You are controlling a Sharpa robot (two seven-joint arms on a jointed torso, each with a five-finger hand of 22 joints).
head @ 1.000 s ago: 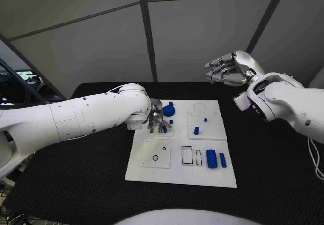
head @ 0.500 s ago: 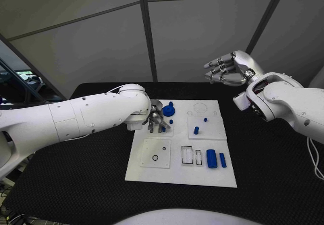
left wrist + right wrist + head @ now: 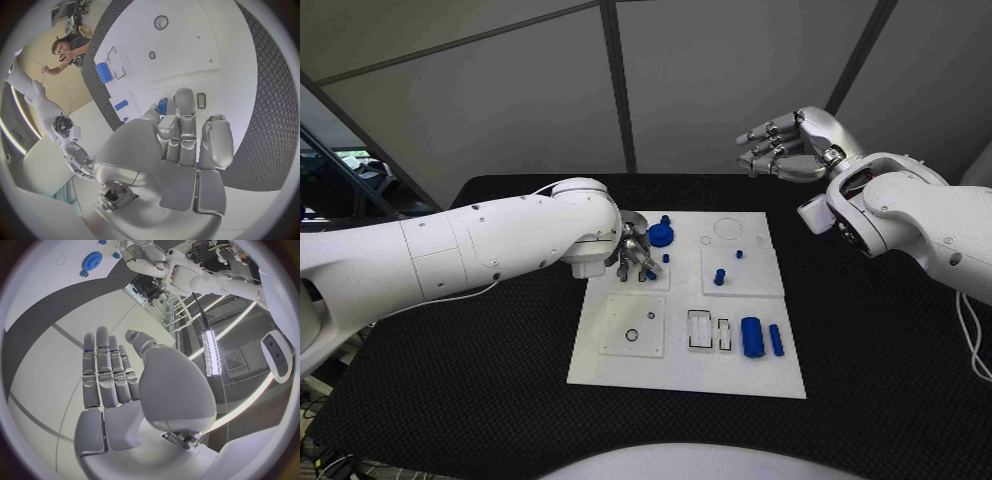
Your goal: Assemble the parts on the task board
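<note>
Currently our left hand [image 3: 635, 258] hovers fingertips down over the task board [image 3: 687, 375], grip unclear; right hand [image 3: 788, 145] hangs spread over the worktop's far edge.

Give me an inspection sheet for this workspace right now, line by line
Surface: black table, textured mat.
Job's things: white task board mid-table; blue gear at its far end; blue cylinder and slim blue peg lying near its front.
Clutter: nothing seen.
Hands: left hand low over the board beside the gear, grip unclear; right hand raised beyond the table, holding nothing.
Cables: thin cable by the right arm.
Surroundings: grey wall panels.
</note>
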